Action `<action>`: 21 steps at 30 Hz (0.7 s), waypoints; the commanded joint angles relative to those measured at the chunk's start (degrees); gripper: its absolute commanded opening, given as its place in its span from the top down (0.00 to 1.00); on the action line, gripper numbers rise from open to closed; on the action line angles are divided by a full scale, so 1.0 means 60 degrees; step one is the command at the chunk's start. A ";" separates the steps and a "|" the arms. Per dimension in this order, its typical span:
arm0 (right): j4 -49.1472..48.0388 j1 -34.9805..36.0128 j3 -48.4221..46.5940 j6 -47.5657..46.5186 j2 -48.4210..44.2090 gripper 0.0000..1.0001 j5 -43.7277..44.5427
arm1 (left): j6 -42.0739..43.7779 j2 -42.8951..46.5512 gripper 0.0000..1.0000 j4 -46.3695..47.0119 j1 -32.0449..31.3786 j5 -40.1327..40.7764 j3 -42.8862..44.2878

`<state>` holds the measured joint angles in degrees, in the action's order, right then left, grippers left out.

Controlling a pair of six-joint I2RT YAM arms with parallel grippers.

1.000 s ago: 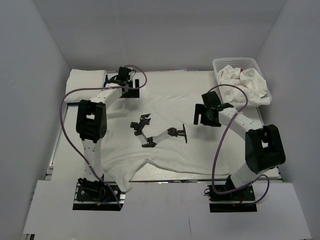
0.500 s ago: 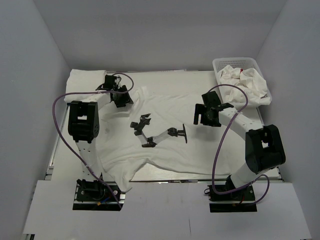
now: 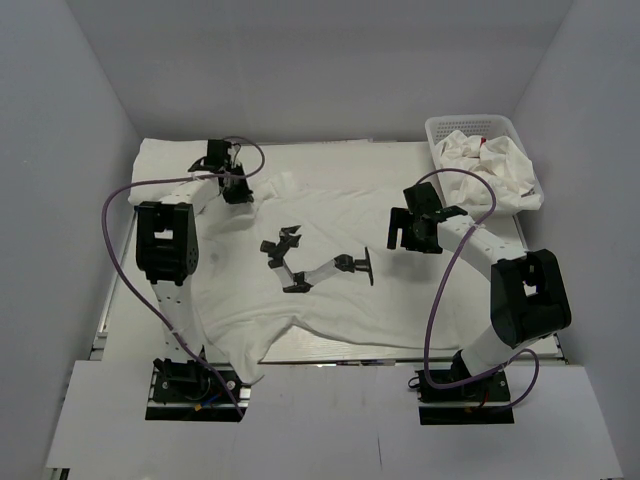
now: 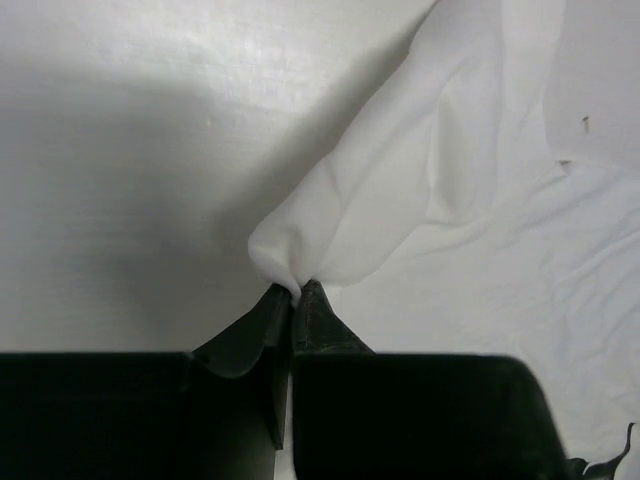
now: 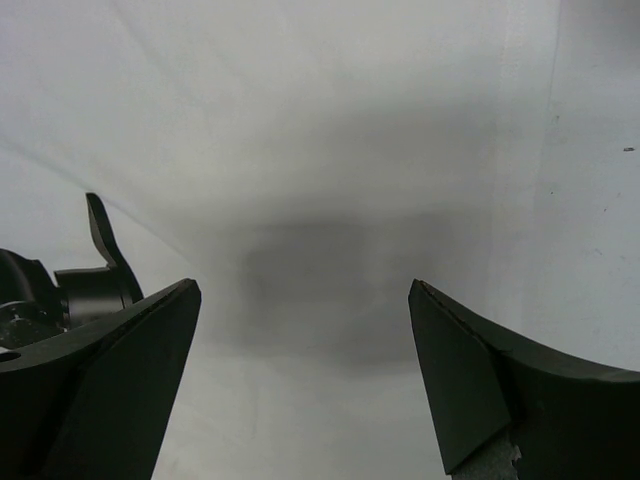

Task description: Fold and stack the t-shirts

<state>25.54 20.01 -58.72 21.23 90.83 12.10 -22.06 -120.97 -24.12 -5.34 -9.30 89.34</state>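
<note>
A white t-shirt (image 3: 330, 205) with a black graphic (image 3: 300, 265) lies spread across the table. My left gripper (image 3: 236, 190) is at its back left part, shut on a pinched fold of the cloth. In the left wrist view the jaws (image 4: 297, 292) meet on a raised peak of the white t-shirt (image 4: 400, 180). My right gripper (image 3: 405, 235) hovers open above the shirt's right half. In the right wrist view its fingers (image 5: 300, 285) stand wide apart over flat white cloth (image 5: 330, 150), holding nothing.
A white mesh basket (image 3: 470, 120) at the back right holds crumpled white t-shirts (image 3: 495, 165), one with a red print (image 3: 484, 143). A folded white stack (image 3: 170, 155) lies at the back left corner. A sleeve of the shirt hangs over the table's front edge (image 3: 250, 365).
My left gripper has moved left along the shirt's back edge and closed on a fold of the cloth, tugging it slightly. The right arm has stayed still.
</note>
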 commanded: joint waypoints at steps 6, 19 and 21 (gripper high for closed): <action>0.0035 0.0049 -0.0218 -0.0038 0.0008 0.10 0.0328 | 0.2254 -0.1586 1.00 -0.1428 0.0173 0.2002 0.4189; -0.0080 0.0414 -0.0570 -0.0696 0.0082 0.10 0.0562 | 0.2038 -0.2179 0.00 -0.1489 0.0451 0.2473 0.6206; -0.0300 0.0809 -0.0555 -0.1178 0.0024 0.10 0.0344 | 0.1921 -0.1770 0.00 -0.1356 0.0451 0.1906 0.5912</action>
<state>25.61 22.02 -59.90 18.61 92.09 14.46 -9.26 -139.96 -34.33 -2.59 5.54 125.84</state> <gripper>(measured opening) 0.904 0.995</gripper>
